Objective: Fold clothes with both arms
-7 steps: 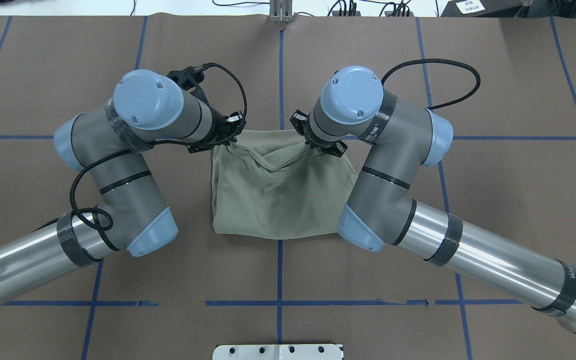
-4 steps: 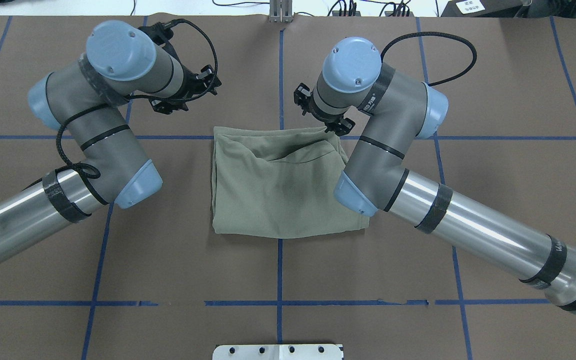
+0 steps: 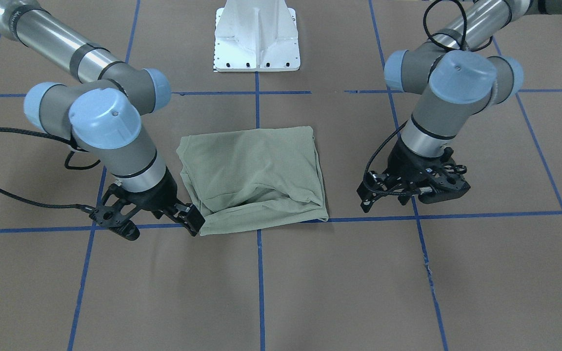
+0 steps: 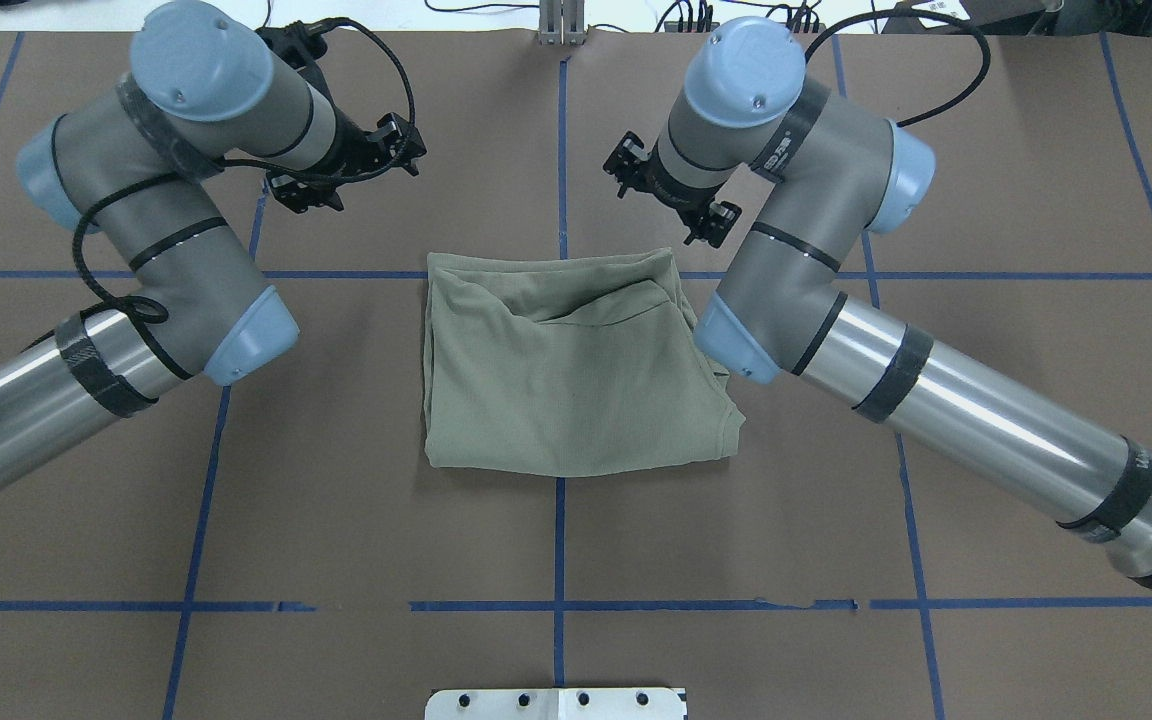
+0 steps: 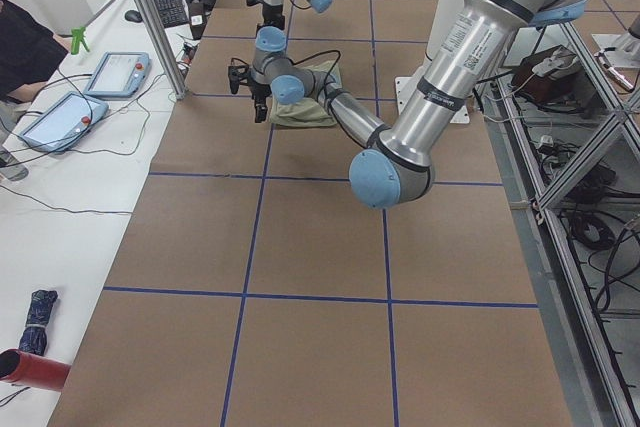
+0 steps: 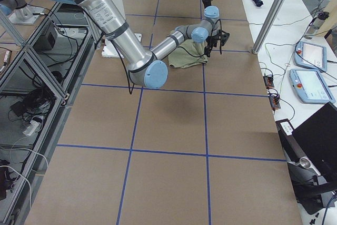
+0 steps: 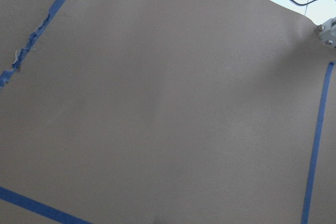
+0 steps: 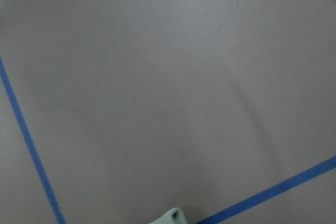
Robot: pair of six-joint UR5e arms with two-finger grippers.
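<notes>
— How many shirts?
— One green shirt (image 4: 576, 380), folded into a rough rectangle and lying flat in the middle of the brown surface (image 4: 1036, 150). Its edge away from the robot runs along a line of blue tape (image 4: 1036, 275), and that edge gapes a little where a loose fold sags open

— And the arms?
— Two. The left arm (image 4: 176, 270) and the right arm (image 4: 986, 420) each bend in from their own side. Each carries one set of black fingers, so two sets

— Where does the shirt lie from those?
— Both sets hang past the shirt's far edge, neither over the cloth. The right fingers (image 3: 156, 214) are the nearer. In the front view one tip sits just beside a corner of the shirt, and I can't tell whether it touches. The left fingers (image 3: 410, 192) are well apart from the shirt, out beyond its other far corner

— Open or closed?
— Both sets are spread apart with nothing between them. The two wrist cameras show brown surface and blue tape

— Anything else?
— One white base plate (image 3: 256, 44) on the robot's side of the shirt. Off to one side there are two tablets (image 5: 115, 72) and a person (image 5: 20, 47) in dark clothing
</notes>
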